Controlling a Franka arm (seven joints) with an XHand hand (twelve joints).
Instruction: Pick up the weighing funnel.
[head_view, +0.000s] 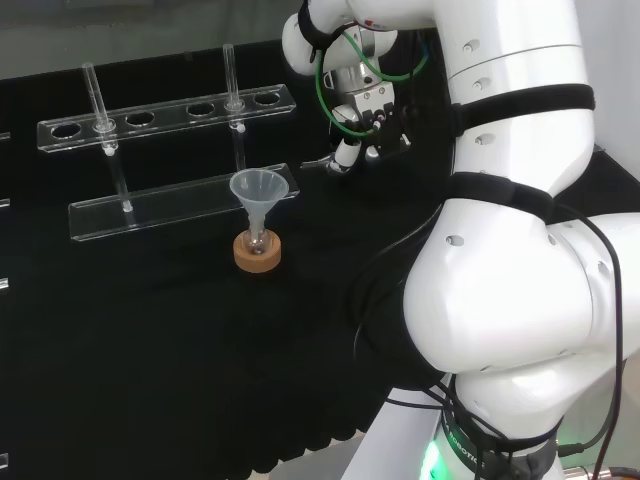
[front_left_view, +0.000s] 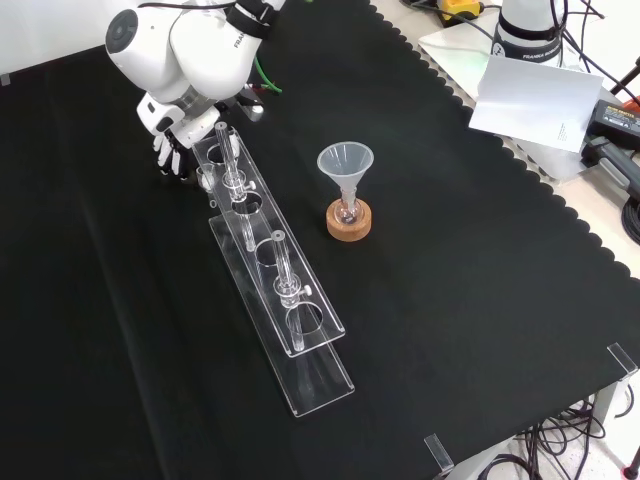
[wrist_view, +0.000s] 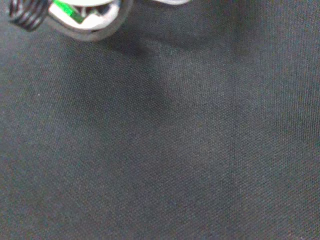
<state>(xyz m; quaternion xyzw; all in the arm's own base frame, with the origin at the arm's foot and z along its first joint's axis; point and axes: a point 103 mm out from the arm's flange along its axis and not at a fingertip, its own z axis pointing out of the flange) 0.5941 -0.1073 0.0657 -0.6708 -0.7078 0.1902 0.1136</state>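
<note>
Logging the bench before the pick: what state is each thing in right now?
Small flask: upright on cork ring.
Funnel: upright, mouth up, stem in that flask.
Clear rack: standing level, several holes free.
Support posts: upright in the rack.
Hand: by the rack's far end in the front view; grasp unclear.

Funnel (front_left_view: 345, 165) on cork ring (front_left_view: 349, 222) beside rack (front_left_view: 318, 378)

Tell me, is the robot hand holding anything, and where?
Cannot tell: the robot hand hangs by the clear rack, and glass there is too hard to see.
</note>
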